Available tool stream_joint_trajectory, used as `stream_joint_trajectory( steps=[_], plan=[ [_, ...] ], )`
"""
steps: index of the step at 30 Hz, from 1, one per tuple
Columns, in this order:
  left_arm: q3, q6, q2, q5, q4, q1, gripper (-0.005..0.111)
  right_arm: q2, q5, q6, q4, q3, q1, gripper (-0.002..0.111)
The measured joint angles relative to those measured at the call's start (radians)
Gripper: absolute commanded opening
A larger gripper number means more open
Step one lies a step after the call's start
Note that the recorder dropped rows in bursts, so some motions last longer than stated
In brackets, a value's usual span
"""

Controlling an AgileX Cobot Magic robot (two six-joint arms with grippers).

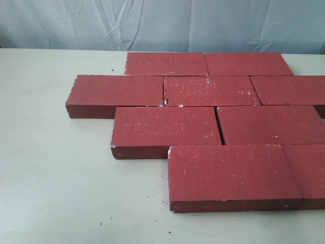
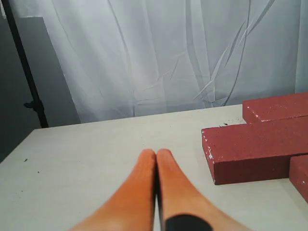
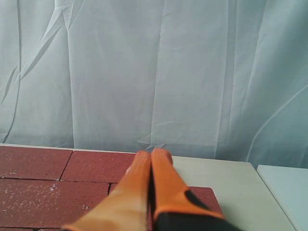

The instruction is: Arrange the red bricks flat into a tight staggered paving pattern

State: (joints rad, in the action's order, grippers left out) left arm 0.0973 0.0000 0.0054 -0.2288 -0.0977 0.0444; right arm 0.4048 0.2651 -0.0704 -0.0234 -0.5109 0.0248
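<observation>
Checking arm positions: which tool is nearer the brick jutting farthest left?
Left. The left tool hovers over bare table beside that brick; the right tool is by bricks at the opposite end.

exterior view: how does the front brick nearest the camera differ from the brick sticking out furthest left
The front brick lies in the nearest row, right of centre; the leftmost brick lies two rows further back. The front brick's whole long near side is bare; the leftmost brick's is partly covered by the next row's brick. Both lie flat, dark red with white specks, long edges parallel.
</observation>
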Motion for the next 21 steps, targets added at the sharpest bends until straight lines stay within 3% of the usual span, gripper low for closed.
stream_joint_trajectory(
  steps=[7,21],
  plan=[
    [-0.089,0.007,-0.001,0.048,0.074,-0.004,0.0,0.0,0.0,0.0,0.0,0.0,0.0,-0.001],
    [-0.093,0.009,-0.001,0.001,0.098,-0.004,0.0,0.0,0.0,0.0,0.0,0.0,0.0,-0.001]
  ],
)
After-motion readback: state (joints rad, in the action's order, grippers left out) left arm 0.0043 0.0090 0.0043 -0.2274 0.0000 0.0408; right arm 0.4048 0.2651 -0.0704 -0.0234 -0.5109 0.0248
